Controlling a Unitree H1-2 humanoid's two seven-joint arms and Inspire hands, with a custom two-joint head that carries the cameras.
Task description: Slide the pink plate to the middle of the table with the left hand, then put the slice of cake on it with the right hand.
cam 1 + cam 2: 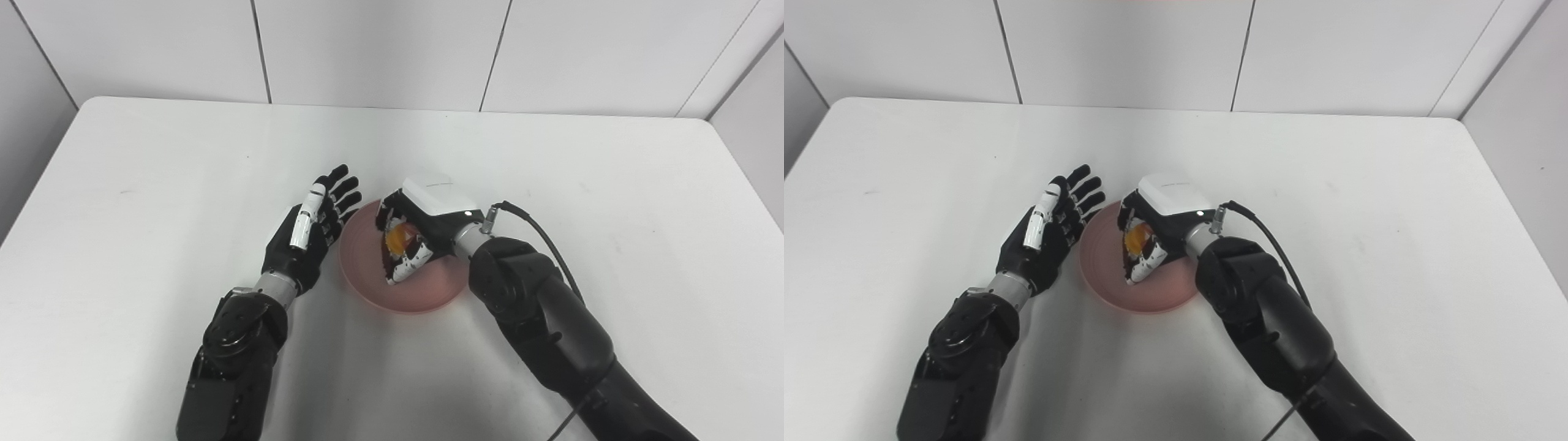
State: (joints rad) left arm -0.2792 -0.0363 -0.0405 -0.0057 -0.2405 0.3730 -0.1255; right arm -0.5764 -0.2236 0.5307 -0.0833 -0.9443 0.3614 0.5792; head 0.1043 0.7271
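Observation:
The pink plate point(367, 278) lies near the middle of the white table point(153, 184). My right hand point(419, 229) hovers over the plate, shut on the slice of cake point(398, 240), of which only an orange-yellow patch shows between the fingers. My left hand point(312, 229) rests open just left of the plate, palm turned toward it, its fingertips close to the plate's far-left rim. In the right eye view the plate point(1102, 269) shows the same way, with the right hand point(1157, 226) above it and the left hand point(1047, 236) beside it.
A black cable point(539, 233) loops from my right wrist over the table. White wall panels point(380, 49) stand behind the table's far edge. Bare table surface stretches to both sides and beyond the plate.

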